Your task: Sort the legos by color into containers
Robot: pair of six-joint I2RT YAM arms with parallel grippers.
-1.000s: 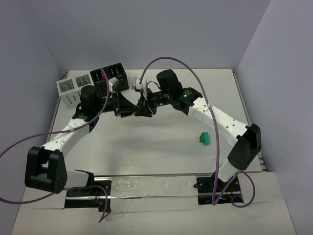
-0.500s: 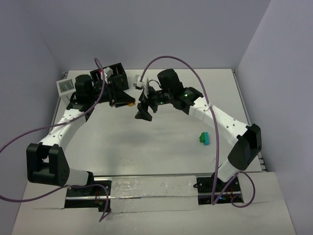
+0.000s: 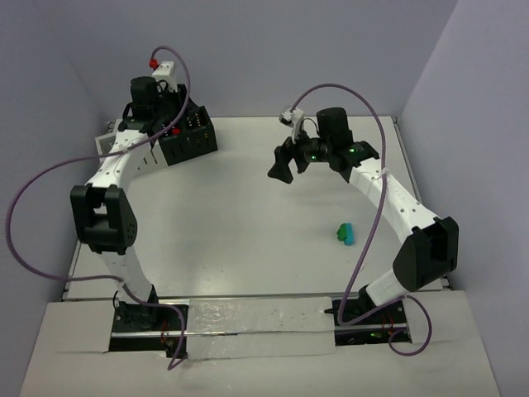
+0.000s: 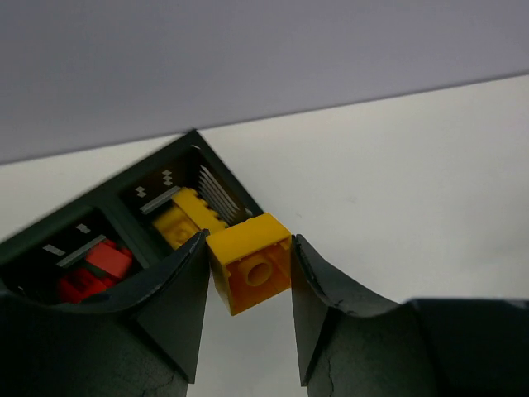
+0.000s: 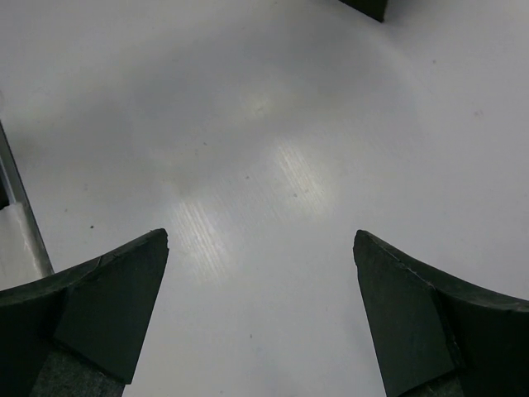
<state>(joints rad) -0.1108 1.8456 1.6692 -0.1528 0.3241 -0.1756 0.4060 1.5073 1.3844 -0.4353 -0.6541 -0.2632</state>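
I find my table white, flat and smooth. At its far left stands a black box; a white box sits just beside it, only a corner showing. Right of centre, a green brick and a teal brick lie touching, well apart from both boxes.

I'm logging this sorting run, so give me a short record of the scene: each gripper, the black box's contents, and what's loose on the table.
left gripper: shut on yellow brick, by the black container's corner
black container: one compartment holds a yellow piece, the next red bricks
right gripper: open, empty, over bare table
loose: green and teal bricks, side by side
white container: mostly hidden behind the left arm
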